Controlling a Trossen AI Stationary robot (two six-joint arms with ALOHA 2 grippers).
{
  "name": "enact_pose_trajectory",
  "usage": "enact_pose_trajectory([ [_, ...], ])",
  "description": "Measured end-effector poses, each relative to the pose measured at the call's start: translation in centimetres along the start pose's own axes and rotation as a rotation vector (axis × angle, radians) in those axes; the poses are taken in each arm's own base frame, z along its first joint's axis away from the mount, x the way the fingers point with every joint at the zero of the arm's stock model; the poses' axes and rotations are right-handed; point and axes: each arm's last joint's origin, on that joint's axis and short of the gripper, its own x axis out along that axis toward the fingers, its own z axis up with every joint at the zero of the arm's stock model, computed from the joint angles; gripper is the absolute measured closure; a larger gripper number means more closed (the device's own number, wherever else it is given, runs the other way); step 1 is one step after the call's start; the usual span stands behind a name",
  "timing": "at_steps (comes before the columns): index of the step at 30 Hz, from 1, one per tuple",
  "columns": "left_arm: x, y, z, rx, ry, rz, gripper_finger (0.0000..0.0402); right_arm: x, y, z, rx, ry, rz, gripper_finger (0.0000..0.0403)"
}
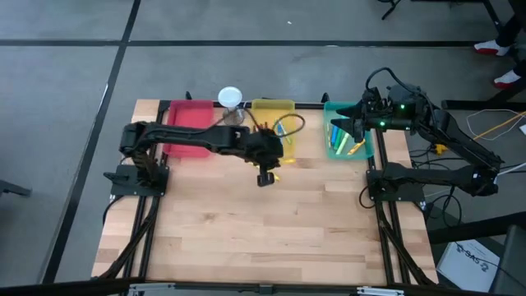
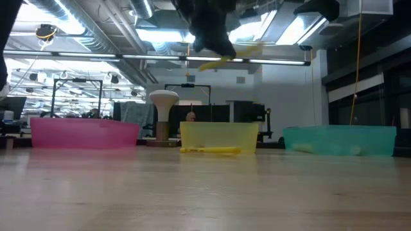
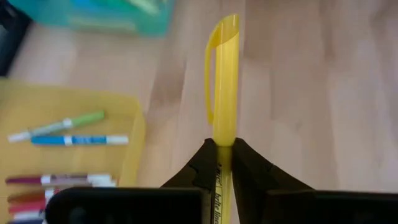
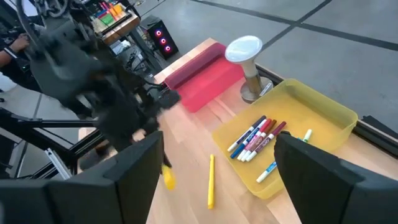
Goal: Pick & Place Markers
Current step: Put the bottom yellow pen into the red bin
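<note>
Left claw (image 3: 222, 163) clamped on a yellow marker (image 3: 224, 74), lifted above the counter (image 1: 271, 222) beside the yellow tray (image 4: 336, 118). Another yellow marker (image 4: 211, 180) lies loose on the wood. Several markers already in yellow and teal tray (image 1: 362, 148), probably sorted. Right claw (image 4: 217, 180) spread wide, empty, over the teal tray.

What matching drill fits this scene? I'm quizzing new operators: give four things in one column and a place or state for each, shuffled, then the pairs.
Things:
1. left gripper
2. right gripper
3. yellow marker on the table
4. white-topped stand

Places or states:
A. lying on bare wood in front of the yellow tray
B. open, above the teal tray
C. shut on a yellow highlighter
D. between the red tray and the yellow tray, at the back

Pairs: 1-C, 2-B, 3-A, 4-D
</note>
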Motion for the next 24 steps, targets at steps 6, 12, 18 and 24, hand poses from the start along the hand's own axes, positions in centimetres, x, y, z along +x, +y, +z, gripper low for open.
enact_pose_trajectory([
  [6,-4.5,0.4,0.7,-0.069,-0.257,-0.013,0.0379,0.0,0.0,0.0,-0.002,-0.004,0.001,0.0105],
  [12,-9.3,1.3,1.9,-0.102,-0.514,-0.009,0.0379,0.0,0.2,0.4,-0.010,-0.035,0.022,0.0105],
  [18,-13.4,2.5,3.2,-0.099,-0.755,-0.039,0.0379,0.1,0.6,1.1,-0.054,-0.097,0.101,0.0105],
  [24,-15.4,3.2,4.3,-0.082,-0.943,-0.148,0.0379,0.9,1.8,2.2,-0.146,-0.167,0.266,0.0105],
])
